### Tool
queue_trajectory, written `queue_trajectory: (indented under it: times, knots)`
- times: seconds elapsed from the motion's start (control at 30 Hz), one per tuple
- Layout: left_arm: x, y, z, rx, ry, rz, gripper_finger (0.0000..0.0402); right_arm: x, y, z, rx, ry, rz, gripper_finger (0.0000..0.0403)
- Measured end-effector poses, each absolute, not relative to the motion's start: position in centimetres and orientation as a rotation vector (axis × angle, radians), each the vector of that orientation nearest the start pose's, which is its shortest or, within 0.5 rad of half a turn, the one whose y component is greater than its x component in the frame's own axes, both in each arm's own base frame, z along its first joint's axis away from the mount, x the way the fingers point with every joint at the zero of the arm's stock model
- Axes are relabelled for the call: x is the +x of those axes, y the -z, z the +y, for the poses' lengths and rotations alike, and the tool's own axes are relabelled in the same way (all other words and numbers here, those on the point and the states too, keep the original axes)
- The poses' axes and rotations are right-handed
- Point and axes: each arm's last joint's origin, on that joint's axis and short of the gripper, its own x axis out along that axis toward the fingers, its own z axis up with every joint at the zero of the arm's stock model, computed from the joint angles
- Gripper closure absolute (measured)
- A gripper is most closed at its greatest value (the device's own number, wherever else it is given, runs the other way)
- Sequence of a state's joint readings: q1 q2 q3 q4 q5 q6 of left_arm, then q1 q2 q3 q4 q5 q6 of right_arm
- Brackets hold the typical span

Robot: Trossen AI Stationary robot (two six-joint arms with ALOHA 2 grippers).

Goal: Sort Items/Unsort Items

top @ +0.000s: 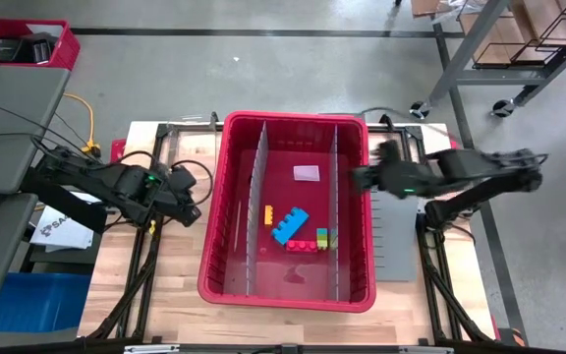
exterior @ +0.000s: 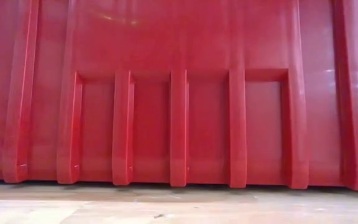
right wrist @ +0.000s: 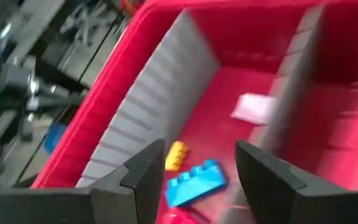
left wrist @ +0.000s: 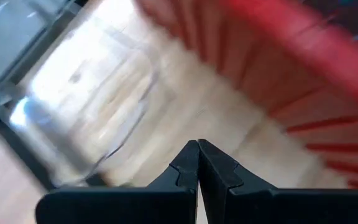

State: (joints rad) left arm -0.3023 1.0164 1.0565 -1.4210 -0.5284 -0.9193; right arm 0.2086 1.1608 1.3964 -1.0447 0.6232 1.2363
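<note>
Your right gripper [right wrist: 194, 171] hung with fingers apart and empty over the bin's [top: 219, 197] right edge in the overhead frame. Your left gripper [left wrist: 198, 163], pinched together, was moving at centre left. Blue block [top: 290, 224], yellow block [top: 267, 213] and red block [top: 301, 246] lay in the middle compartment.

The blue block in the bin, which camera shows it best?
The high view: the blue block lies unobstructed in the bin's middle compartment. The right wrist view catches it blurred, between the right gripper's open jaws. The low and left wrist views miss it.
</note>
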Motion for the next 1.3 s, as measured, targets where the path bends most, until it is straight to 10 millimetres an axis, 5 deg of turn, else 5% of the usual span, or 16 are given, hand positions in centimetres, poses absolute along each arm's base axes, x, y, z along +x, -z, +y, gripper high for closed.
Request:
queue_trajectory:
  times: [0.2, 0.47, 0.73, 1.3]
  knots:
    - [12.9, -29.9, -2.6, -0.275, -0.792, 1.122, 0.0401, 26.9, -36.3, 1.3, 0.878, 0.731, 0.583, 0.0217]
    - [14.5, -26.3, -4.0, -0.488, -0.592, 1.155, 0.0402, 29.1, -35.0, -0.8, 0.765, 0.987, 0.998, 0.0217]
    - [15.2, -24.4, -5.0, -0.585, -0.533, 1.113, 0.0402, 32.7, -34.3, -1.1, 0.643, 1.065, 1.032, 0.0217]
    - [15.1, -24.0, -5.0, -0.577, -0.554, 1.120, 0.0402, 32.5, -25.9, -1.0, 0.764, 1.283, 1.253, 0.0217]
